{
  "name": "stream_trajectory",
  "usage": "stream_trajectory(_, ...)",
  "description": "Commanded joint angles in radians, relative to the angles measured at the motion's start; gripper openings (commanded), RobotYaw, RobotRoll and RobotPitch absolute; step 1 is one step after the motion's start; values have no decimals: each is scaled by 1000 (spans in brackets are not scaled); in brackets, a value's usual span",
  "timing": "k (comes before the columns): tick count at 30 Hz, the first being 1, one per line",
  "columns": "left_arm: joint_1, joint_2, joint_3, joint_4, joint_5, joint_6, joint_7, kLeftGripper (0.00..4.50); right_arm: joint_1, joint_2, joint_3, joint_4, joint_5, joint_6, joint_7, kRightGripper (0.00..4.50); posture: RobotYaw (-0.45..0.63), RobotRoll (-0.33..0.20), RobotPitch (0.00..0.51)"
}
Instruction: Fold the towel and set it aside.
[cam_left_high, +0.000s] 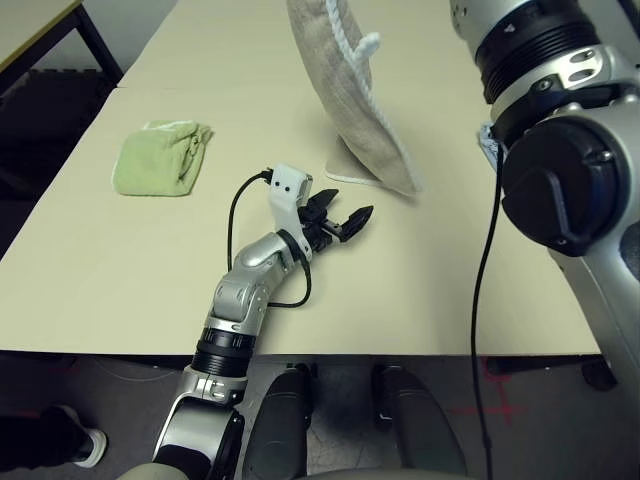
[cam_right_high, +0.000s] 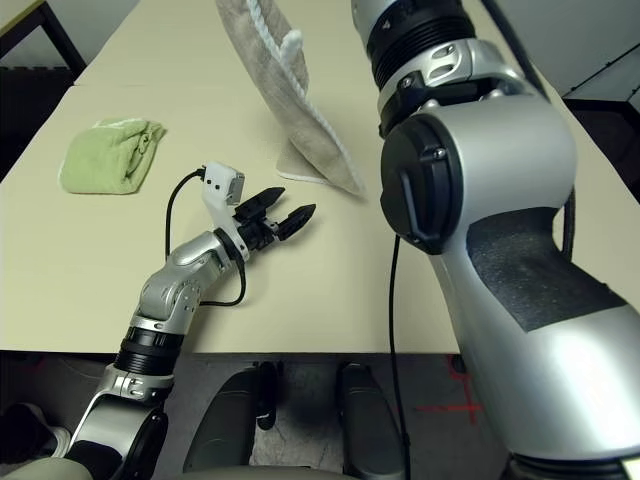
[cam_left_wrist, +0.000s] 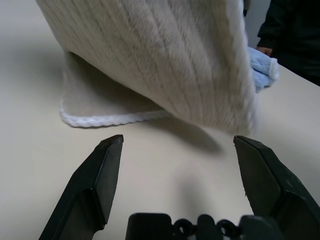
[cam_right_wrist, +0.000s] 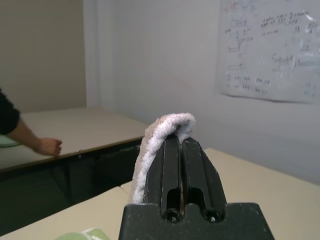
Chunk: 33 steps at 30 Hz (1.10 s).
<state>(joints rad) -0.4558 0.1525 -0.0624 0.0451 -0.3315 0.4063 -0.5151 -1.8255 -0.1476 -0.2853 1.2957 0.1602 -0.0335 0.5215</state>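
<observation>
One corner of the towel (cam_left_high: 355, 110) is pinched in my closed right hand (cam_right_wrist: 180, 135), raised high; its lower end drapes on the counter (cam_left_high: 430, 290). My left hand (cam_left_high: 340, 218) waits wide open, empty (just near of the hem). Next, I judge, it grips that hem.

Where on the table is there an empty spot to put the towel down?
The table is bare between the green towel and the left tool, and along the near edge on both sides of that arm. It is also bare beyond the green towel. The middle is crowded: the towel hangs there, its lower end on the table, with a light blue towel to the right of it.
</observation>
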Motion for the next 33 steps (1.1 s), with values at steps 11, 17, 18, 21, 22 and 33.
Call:
stream_trajectory(11,22,22,-34,-54,-17,87,-43,4500,39,-22,17,-10,-30,-8,-105,43,112,0,160)
stream_trajectory(17,52,25,-43,-72,-39,155,-51,4500,26,-38,13,-8,-32,-25,-118,43,102,0,159)
stream_trajectory(18,55,22,-43,-70,-40,161,-50,4500,23,-41,13,-8,-33,-28,-120,43,101,0,159)
stream_trajectory(21,49,4,-30,-57,-60,196,-39,4500,10,-51,12,-7,-33,-36,-121,43,98,0,159)
stream_trajectory(22,44,-4,-22,-53,-71,214,-35,4500,5,-53,11,-8,-32,-39,-120,43,96,0,159)
stream_trajectory(33,-38,-73,42,53,-92,240,17,4500,-9,-59,11,-8,-31,-51,-116,43,85,0,159)
